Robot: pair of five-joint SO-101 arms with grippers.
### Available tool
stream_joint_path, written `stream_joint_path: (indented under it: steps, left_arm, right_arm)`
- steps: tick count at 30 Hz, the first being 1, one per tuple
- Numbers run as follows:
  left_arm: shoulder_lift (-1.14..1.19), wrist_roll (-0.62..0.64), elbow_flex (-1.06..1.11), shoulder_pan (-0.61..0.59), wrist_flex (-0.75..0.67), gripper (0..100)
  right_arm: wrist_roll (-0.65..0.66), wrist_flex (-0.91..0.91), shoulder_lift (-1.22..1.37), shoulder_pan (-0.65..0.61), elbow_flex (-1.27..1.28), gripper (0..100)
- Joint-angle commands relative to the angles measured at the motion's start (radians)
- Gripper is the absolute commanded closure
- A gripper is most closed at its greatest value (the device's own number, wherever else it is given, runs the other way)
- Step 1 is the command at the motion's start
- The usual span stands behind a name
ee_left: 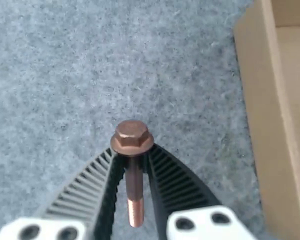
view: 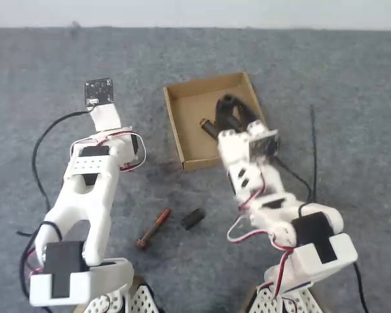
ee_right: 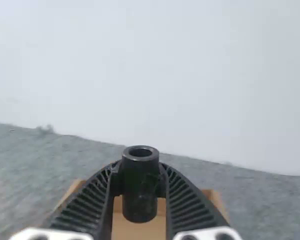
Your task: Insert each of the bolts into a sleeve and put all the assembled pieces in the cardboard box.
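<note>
The cardboard box [view: 173,124] is standing open on the grey carpet [view: 326,78], a little toward the right arm's side. On its floor a small dark piece [view: 208,128] with a copper-coloured end is lying. This is a bolt already inside a sleeve.

The right gripper [ee_right: 140,169] is hanging over the box and is clenching a black sleeve [ee_right: 139,182] between its ribbed fingers [ee_right: 187,200]. The sleeve is standing upright, its open end facing up, and the brown box floor is showing under it. Behind it a pale wall [ee_right: 190,75] is rising.

The left gripper [ee_left: 132,151] is hovering over the carpet just beside the box's outer wall [ee_left: 265,125]. It is grasping a copper bolt [ee_left: 133,141] by the shank, so that the hexagonal head is sticking out past the fingertips.

Another bolt [view: 153,229] and another sleeve [view: 192,219] are lying on the carpet between the two arms, near each other but not touching, outside the box.
</note>
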Motion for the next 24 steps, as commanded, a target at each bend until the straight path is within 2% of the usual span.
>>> stream_joint_path:
  steps: [1,5,10,24]
  left_arm:
    - [-0.005,0.005,-0.048,-0.002,-0.028,97]
    - [-0.005,0.005,-0.047,0.002,-0.029,97]
    - [-0.005,0.005,-0.047,0.002,-0.029,97]
    - [-0.006,0.005,-0.047,0.002,-0.029,97]
  right_arm:
    - [0.015,-0.16,-0.012,-0.062,0.098,98.9]
    - [0.015,-0.282,-0.012,-0.124,0.229,98.9]
    - [0.015,-0.4,-0.012,-0.143,0.344,98.9]
    - [0.009,-0.406,-0.005,-0.143,0.443,98.9]
